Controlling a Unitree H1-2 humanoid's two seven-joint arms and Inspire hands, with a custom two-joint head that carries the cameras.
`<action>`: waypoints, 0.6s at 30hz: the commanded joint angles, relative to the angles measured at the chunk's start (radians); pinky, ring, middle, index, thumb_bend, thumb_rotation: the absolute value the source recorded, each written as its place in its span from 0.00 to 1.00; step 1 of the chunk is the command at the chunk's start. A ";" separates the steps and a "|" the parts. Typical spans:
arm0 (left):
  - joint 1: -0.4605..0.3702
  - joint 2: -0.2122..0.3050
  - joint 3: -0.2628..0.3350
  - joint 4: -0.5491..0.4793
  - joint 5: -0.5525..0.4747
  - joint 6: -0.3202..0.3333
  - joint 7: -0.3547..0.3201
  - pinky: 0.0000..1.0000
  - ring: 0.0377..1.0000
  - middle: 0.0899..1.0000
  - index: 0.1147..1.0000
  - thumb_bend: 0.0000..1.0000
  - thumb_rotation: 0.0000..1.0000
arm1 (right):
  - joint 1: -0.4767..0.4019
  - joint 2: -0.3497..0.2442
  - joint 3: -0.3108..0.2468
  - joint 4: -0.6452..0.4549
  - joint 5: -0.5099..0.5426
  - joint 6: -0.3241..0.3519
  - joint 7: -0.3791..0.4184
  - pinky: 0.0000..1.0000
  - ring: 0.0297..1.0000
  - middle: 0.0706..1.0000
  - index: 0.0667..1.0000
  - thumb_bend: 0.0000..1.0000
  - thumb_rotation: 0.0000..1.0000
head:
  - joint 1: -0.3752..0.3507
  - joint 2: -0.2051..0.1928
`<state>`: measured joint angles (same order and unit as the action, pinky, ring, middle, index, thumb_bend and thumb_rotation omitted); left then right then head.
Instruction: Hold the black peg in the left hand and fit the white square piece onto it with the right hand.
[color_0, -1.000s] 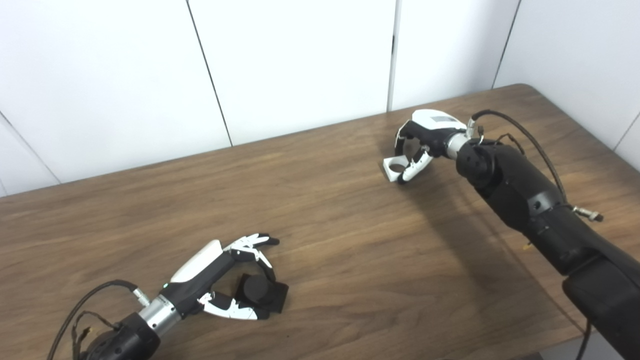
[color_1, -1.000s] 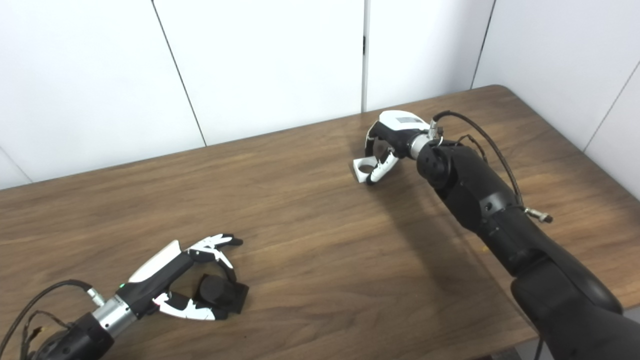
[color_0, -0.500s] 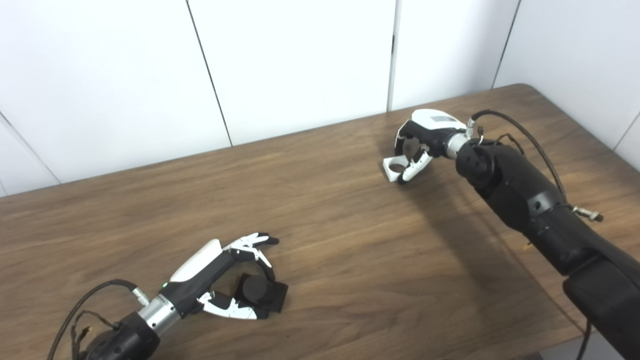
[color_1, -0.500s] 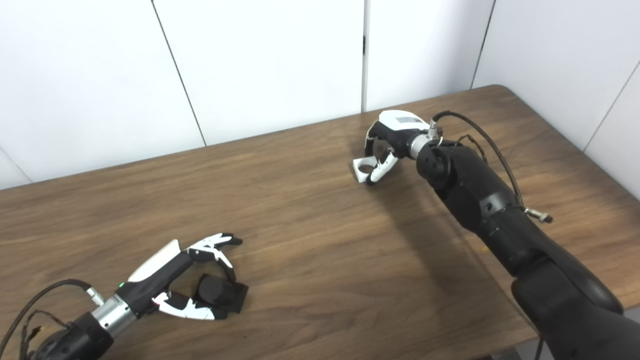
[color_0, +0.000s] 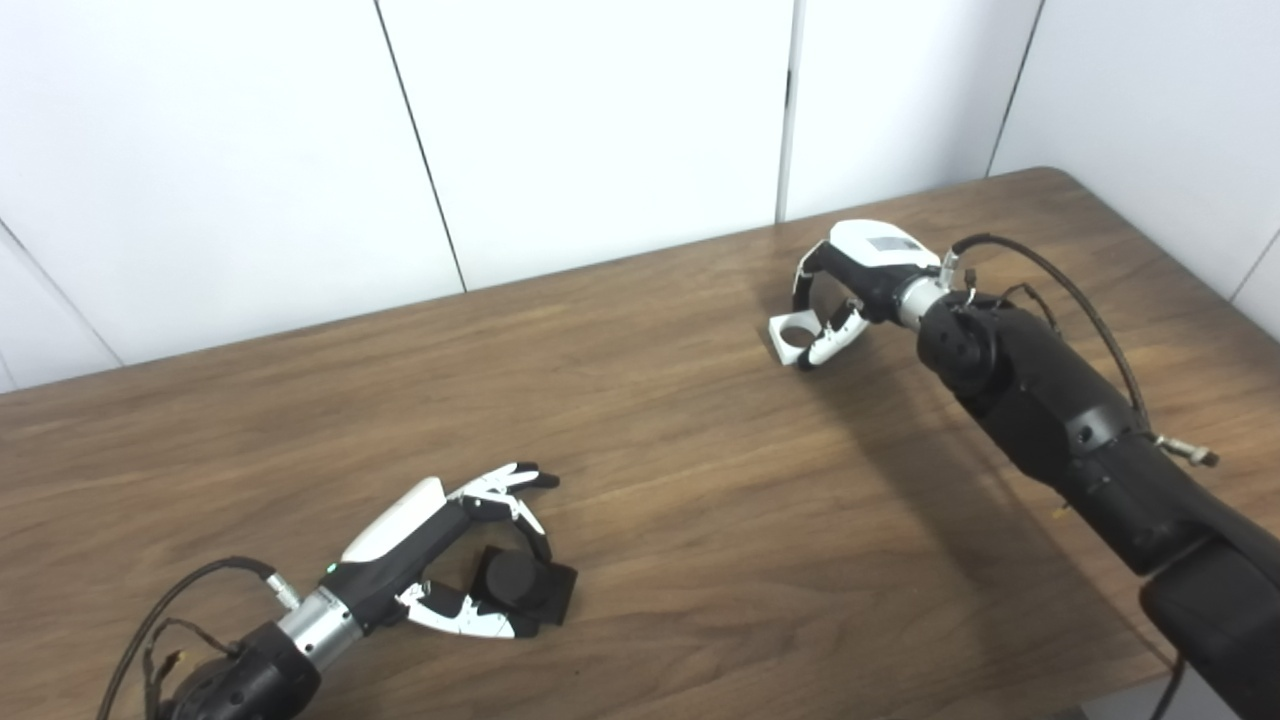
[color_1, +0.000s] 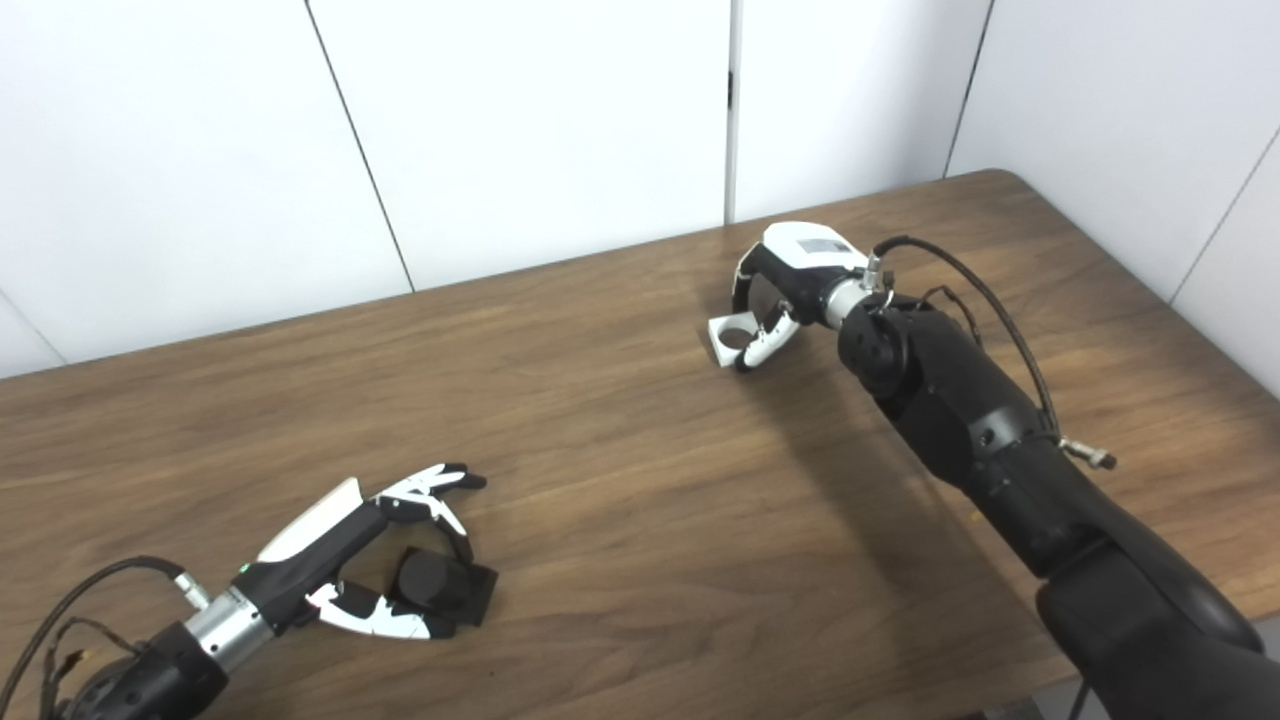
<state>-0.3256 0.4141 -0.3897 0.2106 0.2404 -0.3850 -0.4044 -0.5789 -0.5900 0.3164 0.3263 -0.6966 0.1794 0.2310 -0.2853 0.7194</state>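
Observation:
The black peg (color_0: 522, 586), a short round post on a square black base, lies on the wooden table (color_0: 700, 500) at the front left. My left hand (color_0: 425, 545) lies around it, thumb on the near side and one finger curled onto its far side, the other fingers stretched out. At the back right, my right hand (color_0: 858, 272) pinches the white square piece (color_0: 791, 336), which has a round hole, by its right edge, close above or on the table.
White wall panels (color_0: 600, 130) stand right behind the table's far edge. The table's right edge and rounded far corner (color_0: 1060, 178) are near my right arm. A black cable (color_0: 1070, 290) loops off my right wrist.
My right hand and forearm have shifted slightly to the right, the white piece still pinched. My left hand and the black peg have not moved.

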 joint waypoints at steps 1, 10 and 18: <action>0.009 0.027 -0.022 0.030 0.027 0.076 -0.071 0.94 0.97 0.90 0.43 0.52 0.07 | -0.013 -0.029 -0.022 -0.047 -0.001 -0.013 -0.005 0.85 0.85 0.79 0.44 0.52 0.13 | 0.008 0.003; -0.002 0.025 -0.026 0.027 0.023 0.102 -0.091 0.92 0.97 0.89 0.42 0.52 0.07 | 0.033 -0.044 -0.062 -0.199 0.023 -0.015 0.018 0.86 0.86 0.79 0.44 0.52 0.13 | 0.046 0.011; -0.006 0.022 -0.029 0.023 0.026 0.114 -0.096 0.95 0.97 0.89 0.42 0.52 0.08 | 0.055 -0.054 -0.092 -0.313 0.032 -0.013 0.066 0.86 0.87 0.79 0.44 0.52 0.14 | 0.071 0.021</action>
<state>-0.3455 0.4180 -0.3933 0.2046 0.2275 -0.3526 -0.4404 -0.4951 -0.6147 0.2474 0.0643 -0.6697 0.1781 0.2937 -0.2148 0.7394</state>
